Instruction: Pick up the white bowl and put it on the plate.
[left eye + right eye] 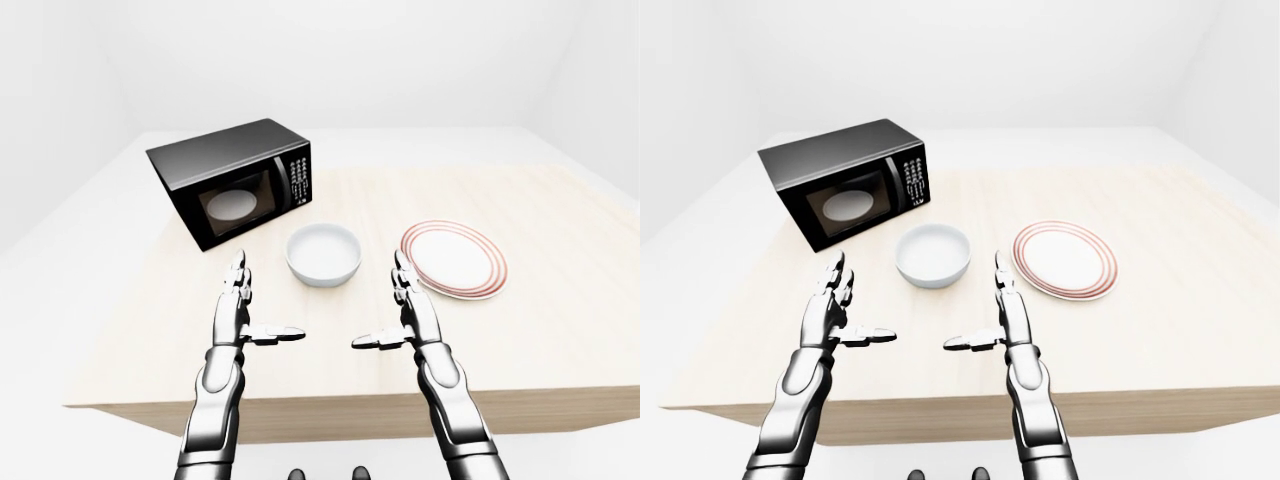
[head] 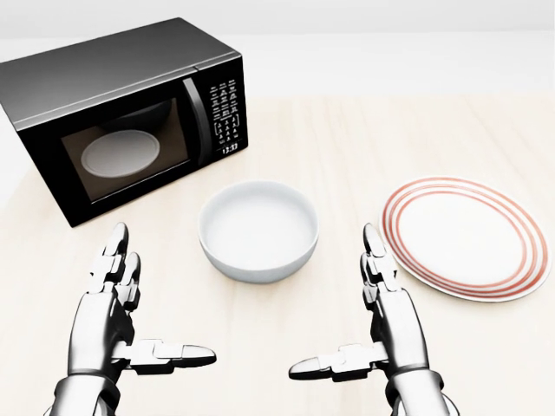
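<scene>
A white bowl (image 2: 258, 230) sits upright on the light wooden table (image 2: 364, 139), in the middle of the head view. A white plate with red rings (image 2: 466, 237) lies flat to its right, apart from it. My left hand (image 2: 130, 303) is open, below and left of the bowl, fingers pointing up, thumb turned inward. My right hand (image 2: 360, 312) is open, below and right of the bowl, between bowl and plate. Neither hand touches anything.
A black microwave (image 2: 121, 117) with its door shut stands at the upper left, close to the bowl; a white round turntable shows through its window. The table's near edge (image 1: 350, 405) runs below my hands in the left-eye view.
</scene>
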Available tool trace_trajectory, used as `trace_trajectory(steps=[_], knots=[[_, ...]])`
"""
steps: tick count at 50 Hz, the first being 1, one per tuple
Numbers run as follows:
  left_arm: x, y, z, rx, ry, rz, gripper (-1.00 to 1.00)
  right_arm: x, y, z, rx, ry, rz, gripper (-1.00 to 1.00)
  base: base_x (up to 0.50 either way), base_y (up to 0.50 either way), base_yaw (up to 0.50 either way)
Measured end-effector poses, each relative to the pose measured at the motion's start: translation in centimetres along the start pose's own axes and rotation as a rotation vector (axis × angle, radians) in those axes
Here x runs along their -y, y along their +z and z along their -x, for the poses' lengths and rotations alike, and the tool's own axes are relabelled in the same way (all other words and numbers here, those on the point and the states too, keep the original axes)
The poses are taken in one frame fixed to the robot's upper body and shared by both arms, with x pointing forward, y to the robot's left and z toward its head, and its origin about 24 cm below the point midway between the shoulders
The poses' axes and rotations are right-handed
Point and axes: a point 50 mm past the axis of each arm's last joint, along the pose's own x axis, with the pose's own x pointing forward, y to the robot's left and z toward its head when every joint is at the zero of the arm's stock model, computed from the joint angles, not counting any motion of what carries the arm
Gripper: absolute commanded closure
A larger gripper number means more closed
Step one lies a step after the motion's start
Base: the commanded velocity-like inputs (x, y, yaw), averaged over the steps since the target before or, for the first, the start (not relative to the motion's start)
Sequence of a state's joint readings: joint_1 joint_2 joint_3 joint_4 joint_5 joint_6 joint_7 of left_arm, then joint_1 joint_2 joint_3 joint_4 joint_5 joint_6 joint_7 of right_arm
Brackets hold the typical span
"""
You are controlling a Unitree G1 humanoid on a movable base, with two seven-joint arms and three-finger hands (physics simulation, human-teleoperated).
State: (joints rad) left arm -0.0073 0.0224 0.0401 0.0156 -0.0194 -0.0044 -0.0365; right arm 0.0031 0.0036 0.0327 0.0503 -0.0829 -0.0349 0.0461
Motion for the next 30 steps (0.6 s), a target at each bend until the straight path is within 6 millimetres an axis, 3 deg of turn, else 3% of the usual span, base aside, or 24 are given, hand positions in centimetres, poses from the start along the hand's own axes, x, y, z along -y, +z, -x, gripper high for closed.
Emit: trace_trajectory(steps=[30], knots=[[0.07,-0.01,0.00,0.000,-0.001,0.003,-1.00,-0.18,-0.10,0.03,0.001,0.011,0.003,-1.00,0.14,0.00,0.00]])
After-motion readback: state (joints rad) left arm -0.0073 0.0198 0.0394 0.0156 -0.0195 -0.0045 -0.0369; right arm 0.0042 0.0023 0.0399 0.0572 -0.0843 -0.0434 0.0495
